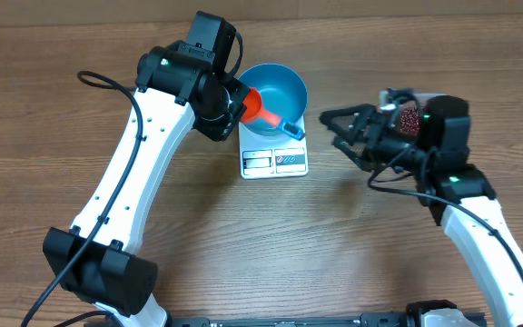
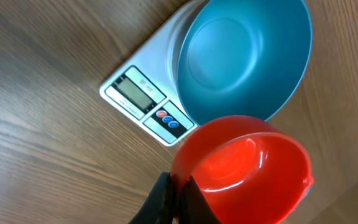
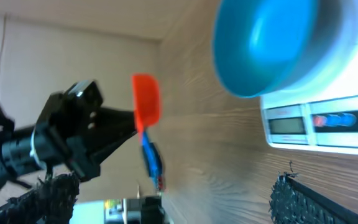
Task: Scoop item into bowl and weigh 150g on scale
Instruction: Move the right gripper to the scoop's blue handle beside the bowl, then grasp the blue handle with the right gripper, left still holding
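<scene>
1 rnd red scoop (image 2: 247,168), smooth blue bowl (image 2: 241,56).

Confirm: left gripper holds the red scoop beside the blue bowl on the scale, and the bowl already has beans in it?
One thing is off: the left wrist view shows the bowl empty. The left gripper does hold the red scoop beside it, and the bowl sits on the scale.

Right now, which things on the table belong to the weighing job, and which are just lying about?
For the job: beans, red scoop, blue bowl, white scale.
Lying about: nothing else that I can see.
</scene>
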